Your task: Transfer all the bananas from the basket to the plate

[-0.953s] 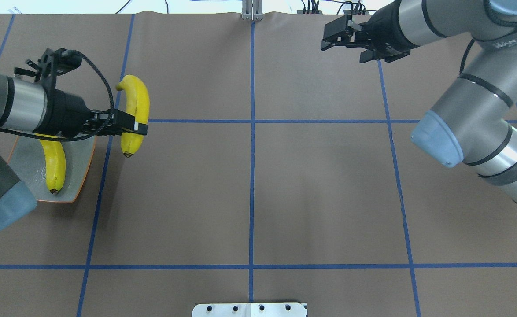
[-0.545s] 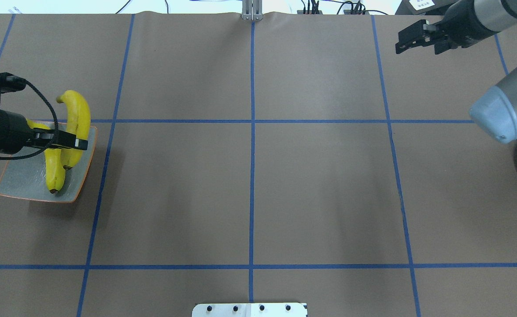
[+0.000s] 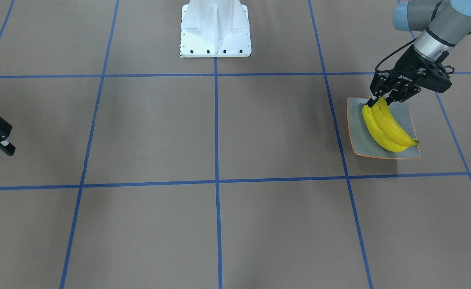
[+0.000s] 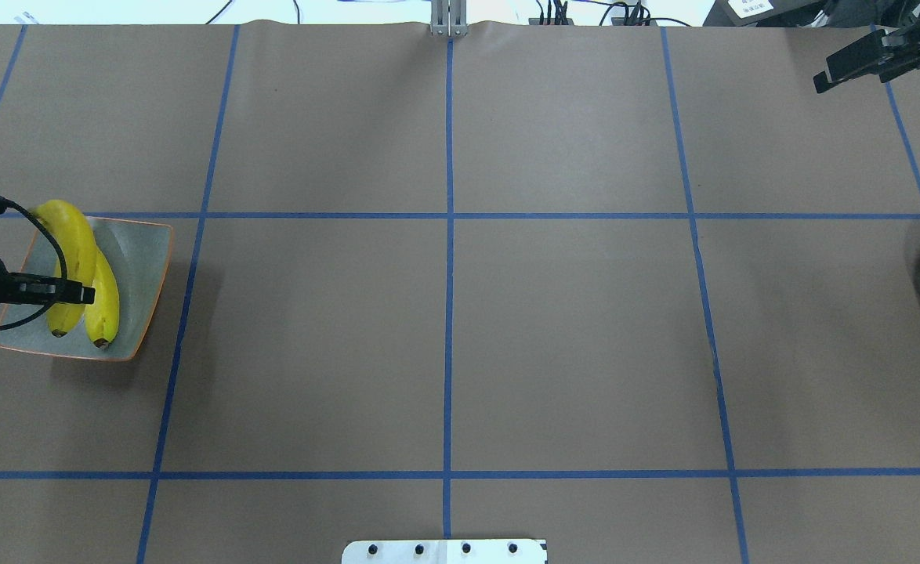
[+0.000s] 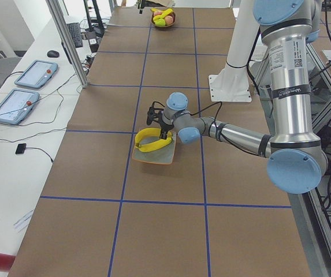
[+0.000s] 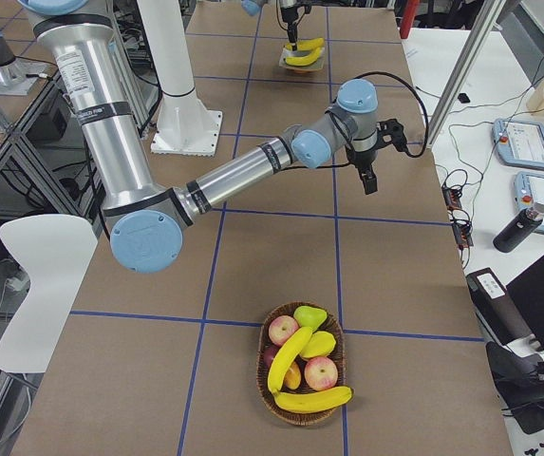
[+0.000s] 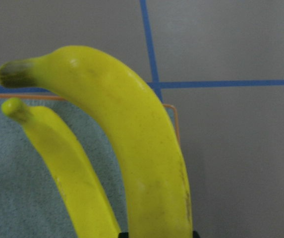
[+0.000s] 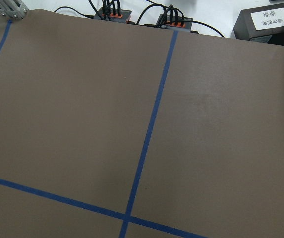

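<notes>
Overhead exterior view: bench point(image 4: 570, 329), brown covering, marked in squares by blue tape lines point(image 4: 448, 235). Plate point(image 4: 150, 258), square, grey-green with orange rim, at the robot's left end of the bench. Left hand point(image 4: 76, 294), extended in over the plate's outer edge, fingers pinching the held banana point(image 4: 70, 243) below its middle, toward the end nearest the robot. Held banana: over the plate's outer half, stalk end past the far rim; whether its underside touches the plate cannot be told. Second banana point(image 4: 106, 301): lying flat on the plate, close alongside the held one on the side toward the bench centre, curved the same way. Left wrist view: the two side by side, the held banana's stalk out over bare bench beyond the plate corner. Right hand point(image 4: 853, 74), at the far right corner of the bench, fingers spread, empty, well apart from all fruit. Exterior right view: basket point(image 6: 264, 385), round wicker, at the robot's right end of the bench. Contents: third banana point(image 6: 314, 400) along the rim nearest that camera, fourth banana point(image 6: 289, 359) slanting across the middle, red apples point(image 6: 321, 370), one green pear-shaped fruit point(image 6: 309, 314) at the far side.
</notes>
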You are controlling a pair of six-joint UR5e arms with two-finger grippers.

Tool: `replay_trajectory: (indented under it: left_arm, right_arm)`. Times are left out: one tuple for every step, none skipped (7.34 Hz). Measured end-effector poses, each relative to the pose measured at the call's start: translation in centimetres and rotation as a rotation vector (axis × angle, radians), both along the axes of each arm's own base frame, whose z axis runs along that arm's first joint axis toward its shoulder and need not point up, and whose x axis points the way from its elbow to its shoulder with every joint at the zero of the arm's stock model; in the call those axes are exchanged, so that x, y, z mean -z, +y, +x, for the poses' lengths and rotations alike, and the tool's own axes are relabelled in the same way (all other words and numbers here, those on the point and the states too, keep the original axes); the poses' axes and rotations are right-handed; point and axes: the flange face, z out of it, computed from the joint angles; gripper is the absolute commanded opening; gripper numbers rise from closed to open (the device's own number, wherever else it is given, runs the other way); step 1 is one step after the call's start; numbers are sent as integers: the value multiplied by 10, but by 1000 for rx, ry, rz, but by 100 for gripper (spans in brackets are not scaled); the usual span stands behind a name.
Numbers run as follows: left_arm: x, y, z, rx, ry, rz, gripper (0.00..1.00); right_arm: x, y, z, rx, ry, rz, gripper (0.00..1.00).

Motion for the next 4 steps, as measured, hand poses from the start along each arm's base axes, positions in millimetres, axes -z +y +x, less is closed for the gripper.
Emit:
replay_trajectory:
  left_arm:
    - [1,-2,13,0,-41,-6,42]
    - [5,-5,23,-10,-63,0,56]
    - [9,-7,29,-26,-72,17,62]
    - [12,-7,33,-36,-74,28,65]
  right_arm:
    - [-2,0,2,2,0,1,100]
    - [-3,-1,4,2,-1,-1,100]
    - [-4,-2,5,0,-2,-3,100]
    - [-4,-3,6,-1,-2,-3,100]
